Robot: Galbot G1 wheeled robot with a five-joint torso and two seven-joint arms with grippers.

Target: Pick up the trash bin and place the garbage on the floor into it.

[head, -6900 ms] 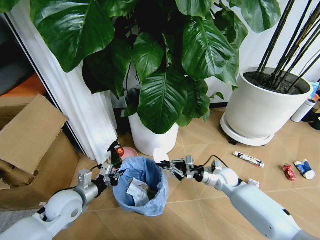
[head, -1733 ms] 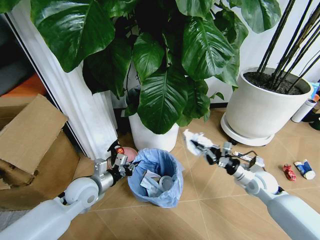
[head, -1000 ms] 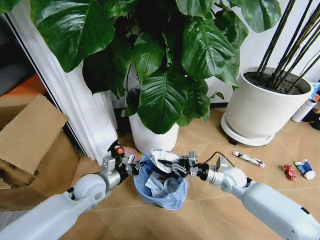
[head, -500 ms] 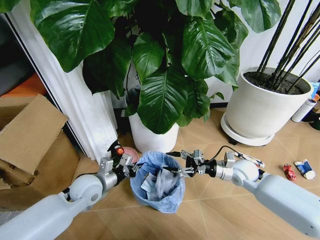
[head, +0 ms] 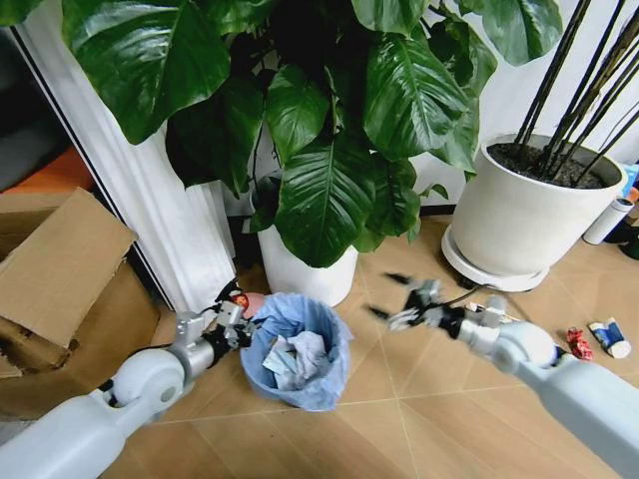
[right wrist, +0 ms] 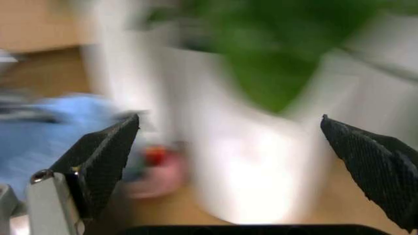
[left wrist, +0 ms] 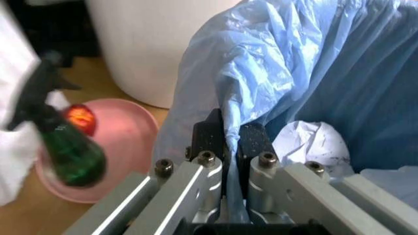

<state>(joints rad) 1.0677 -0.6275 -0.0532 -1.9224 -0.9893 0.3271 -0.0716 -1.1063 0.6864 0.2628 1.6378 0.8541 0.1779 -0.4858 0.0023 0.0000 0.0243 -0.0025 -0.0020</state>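
The trash bin (head: 297,351), a small round bin lined with a crinkly light-blue bag, stands on the floor in front of me. Crumpled white paper wads (head: 296,357) lie inside it. My left gripper (head: 235,317) is shut on the bin's left rim; the left wrist view shows its fingers (left wrist: 251,139) pinching the blue bag (left wrist: 274,63). My right gripper (head: 391,297) hovers open and empty to the right of the bin; its fingers (right wrist: 104,159) stand wide apart. Garbage lies on the floor at the right: a red scrap (head: 576,342) and a blue-white scrap (head: 609,337).
A white plant pot (head: 303,276) with big leaves stands just behind the bin, and a larger white pot (head: 514,222) at the back right. A green spray bottle (left wrist: 65,152) on a pink dish (left wrist: 127,142) sits beside the bin. Cardboard boxes (head: 60,289) lie at the left.
The right gripper has let its white paper wad drop into the bin, opened, and pulled away to the right. The left gripper and bin have shifted slightly left.
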